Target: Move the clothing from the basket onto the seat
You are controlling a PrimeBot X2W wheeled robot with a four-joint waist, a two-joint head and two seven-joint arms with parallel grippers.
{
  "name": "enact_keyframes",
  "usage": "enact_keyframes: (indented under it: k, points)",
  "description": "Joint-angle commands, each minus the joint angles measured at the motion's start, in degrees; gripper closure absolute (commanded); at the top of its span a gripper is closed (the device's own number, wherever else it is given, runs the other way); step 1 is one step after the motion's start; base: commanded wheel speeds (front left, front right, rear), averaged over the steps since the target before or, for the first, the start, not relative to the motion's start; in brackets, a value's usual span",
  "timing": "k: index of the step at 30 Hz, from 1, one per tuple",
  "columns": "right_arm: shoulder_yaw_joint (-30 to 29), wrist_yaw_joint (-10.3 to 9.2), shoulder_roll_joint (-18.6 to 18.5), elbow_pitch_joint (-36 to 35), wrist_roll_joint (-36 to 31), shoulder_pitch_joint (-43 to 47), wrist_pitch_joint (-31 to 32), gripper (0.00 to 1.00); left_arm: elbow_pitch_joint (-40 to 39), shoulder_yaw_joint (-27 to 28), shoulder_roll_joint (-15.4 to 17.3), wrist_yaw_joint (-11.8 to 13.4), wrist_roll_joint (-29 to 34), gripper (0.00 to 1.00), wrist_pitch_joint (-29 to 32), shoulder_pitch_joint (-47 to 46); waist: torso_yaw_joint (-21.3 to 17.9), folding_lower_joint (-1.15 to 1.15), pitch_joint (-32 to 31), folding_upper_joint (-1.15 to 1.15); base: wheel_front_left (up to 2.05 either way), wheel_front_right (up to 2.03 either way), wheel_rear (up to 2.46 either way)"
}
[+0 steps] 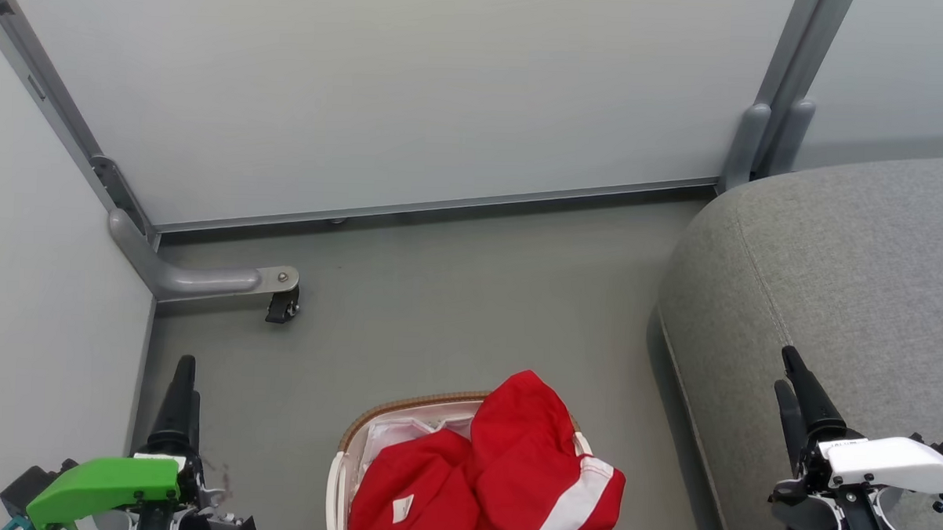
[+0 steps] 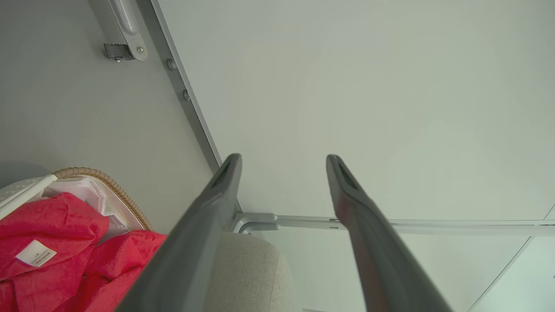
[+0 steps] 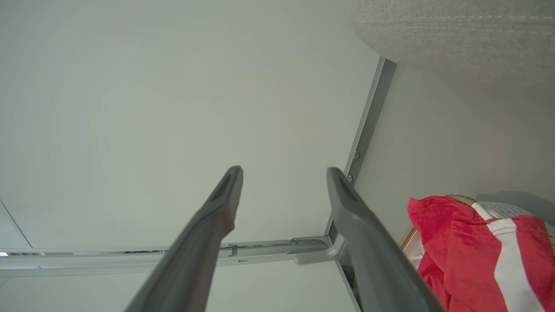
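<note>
A smooth grey floor [image 1: 455,296] lies in the middle under soft, even light. Pale partition panels [image 1: 383,89] close it in at 12 and 9 o'clock. A grey metal foot [image 1: 204,279] with a small black caster [image 1: 282,307] juts out at 9 o'clock. Two grey posts [image 1: 766,134] stand at 2 o'clock.

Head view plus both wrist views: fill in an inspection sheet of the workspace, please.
Surface: plain grey floor.
Job's things: bright red clothing with white stripes, heaped in the small oval white basket with a brown woven rim, spilling over its right edge; large light grey woven seat to the right, apart from the basket.
Clutter: nothing seen.
Grippers: left gripper open, holding nothing, left of the basket; right gripper open, holding nothing, over the seat.
Cables: nothing seen.
Surroundings: pale partition panels in grey metal frames; black castor on a grey foot.
</note>
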Motion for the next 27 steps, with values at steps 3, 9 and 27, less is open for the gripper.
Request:
enact_keyframes:
  k: [3, 9, 27]
  points:
    - [0.6, 0.01, -1.2, -1.2, -4.7, -2.3, -1.3, 0.0, -0.4, -0.6, 0.4, -0.1, 5.5, 0.0, -1.2, -2.5, 0.0, 0.0, 0.1, 0.0, 0.0, 0.0, 0.0]
    - [0.9, 0.02, -1.7, -1.6, -12.7, -3.0, -2.8, 0.0, -0.1, -1.7, 0.7, -0.1, 14.3, 0.0, -2.7, -3.2, 0.0, 0.0, 0.2, 0.0, 0.0, 0.0, 0.0]
    - [3.6, 0.02, -2.7, -2.7, -34.3, -3.6, -6.7, 0.0, 3.3, -7.8, 2.3, 3.8, 36.6, 0.0, -6.6, -4.0, 0.0, 0.0, 0.4, 0.0, 0.0, 0.0, 0.0]
